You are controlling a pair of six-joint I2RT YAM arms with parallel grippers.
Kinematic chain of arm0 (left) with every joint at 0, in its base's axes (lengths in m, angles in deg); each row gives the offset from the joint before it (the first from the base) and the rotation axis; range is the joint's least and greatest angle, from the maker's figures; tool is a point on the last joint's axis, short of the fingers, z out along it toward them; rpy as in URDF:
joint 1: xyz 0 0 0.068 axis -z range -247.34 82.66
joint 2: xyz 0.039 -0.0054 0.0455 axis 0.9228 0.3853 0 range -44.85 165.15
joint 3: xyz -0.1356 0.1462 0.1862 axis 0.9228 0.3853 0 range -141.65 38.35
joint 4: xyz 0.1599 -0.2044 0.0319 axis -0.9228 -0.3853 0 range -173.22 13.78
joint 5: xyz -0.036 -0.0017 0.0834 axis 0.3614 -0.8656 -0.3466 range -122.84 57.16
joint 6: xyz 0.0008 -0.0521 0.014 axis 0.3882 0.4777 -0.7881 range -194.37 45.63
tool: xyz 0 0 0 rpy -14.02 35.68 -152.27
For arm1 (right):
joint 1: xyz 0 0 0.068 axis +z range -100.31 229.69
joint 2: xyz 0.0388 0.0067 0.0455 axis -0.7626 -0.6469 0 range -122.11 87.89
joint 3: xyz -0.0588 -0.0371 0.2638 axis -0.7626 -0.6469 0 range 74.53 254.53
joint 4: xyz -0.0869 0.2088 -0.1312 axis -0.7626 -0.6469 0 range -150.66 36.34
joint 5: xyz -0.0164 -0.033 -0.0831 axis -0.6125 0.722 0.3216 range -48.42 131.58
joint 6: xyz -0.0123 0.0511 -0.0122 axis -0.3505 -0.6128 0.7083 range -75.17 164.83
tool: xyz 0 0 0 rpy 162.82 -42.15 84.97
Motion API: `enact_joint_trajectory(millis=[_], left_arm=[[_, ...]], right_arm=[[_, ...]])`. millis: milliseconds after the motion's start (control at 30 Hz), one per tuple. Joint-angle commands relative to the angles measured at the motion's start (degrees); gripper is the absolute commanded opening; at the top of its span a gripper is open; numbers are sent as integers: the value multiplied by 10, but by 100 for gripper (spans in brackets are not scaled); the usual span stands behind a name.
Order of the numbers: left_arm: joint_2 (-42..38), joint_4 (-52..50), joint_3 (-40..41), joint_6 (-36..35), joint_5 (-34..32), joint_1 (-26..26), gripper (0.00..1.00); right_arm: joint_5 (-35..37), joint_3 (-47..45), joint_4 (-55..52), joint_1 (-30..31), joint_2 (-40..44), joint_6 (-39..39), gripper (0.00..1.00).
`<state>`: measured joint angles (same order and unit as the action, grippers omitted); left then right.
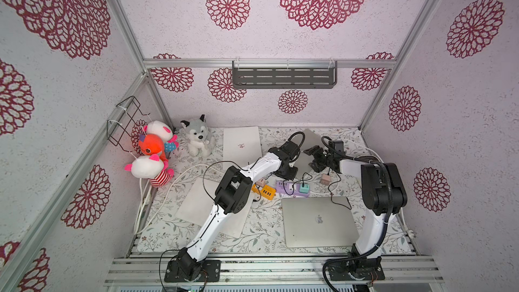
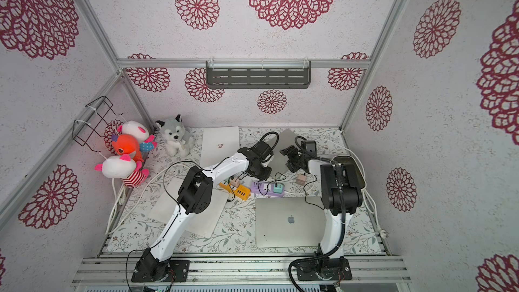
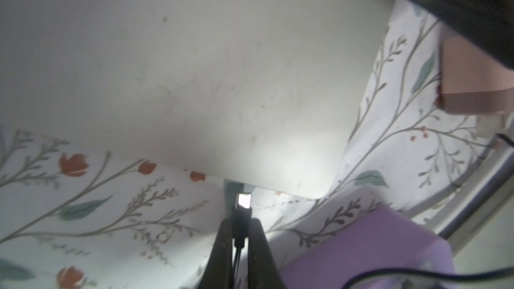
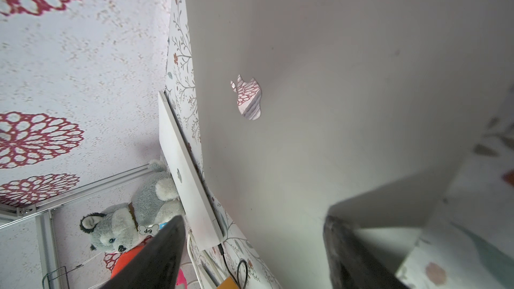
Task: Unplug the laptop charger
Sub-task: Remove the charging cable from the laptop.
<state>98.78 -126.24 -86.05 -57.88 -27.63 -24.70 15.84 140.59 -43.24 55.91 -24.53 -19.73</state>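
In the left wrist view the left gripper (image 3: 240, 222) is pressed together on the black charger plug (image 3: 243, 216). The plug's bare metal tip shows just beside the edge of the grey laptop (image 3: 194, 79), near its corner, with the purple power strip (image 3: 361, 248) close by. Both top views hide this grip under the left wrist. The laptop lies near the far edge of the worktop (image 1: 264, 228), right of its middle. The right wrist view shows the right gripper (image 4: 254, 218) spread wide above the laptop's lid, holding nothing; in both top views it is only a dark shape over that lid
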Motion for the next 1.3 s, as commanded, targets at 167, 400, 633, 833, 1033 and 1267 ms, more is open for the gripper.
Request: enact_joint_trajectory(millis=[167, 400, 633, 833, 1033, 1267], left_arm=[[14, -49, -12, -36, -69, 6, 0], [5, -41, -14, -20, -50, -1, 0], [-3, -38, 0, -13, -52, -5, 0], [-36, 6, 36, 25, -28, -23, 0], [-47, -5, 22, 24, -25, -28, 0], [-51, -15, 6, 23, -31, -27, 3]], right_arm=[[25, -22, -59, 1, -9, 4, 80], [25, -19, -64, 2, -4, 7, 80], [20, -16, -65, 1, 1, 9, 80], [6, -8, -67, 2, 3, 15, 80], [6, 4, -80, 2, 13, 22, 80], [10, 6, -90, 2, 34, 30, 80]])
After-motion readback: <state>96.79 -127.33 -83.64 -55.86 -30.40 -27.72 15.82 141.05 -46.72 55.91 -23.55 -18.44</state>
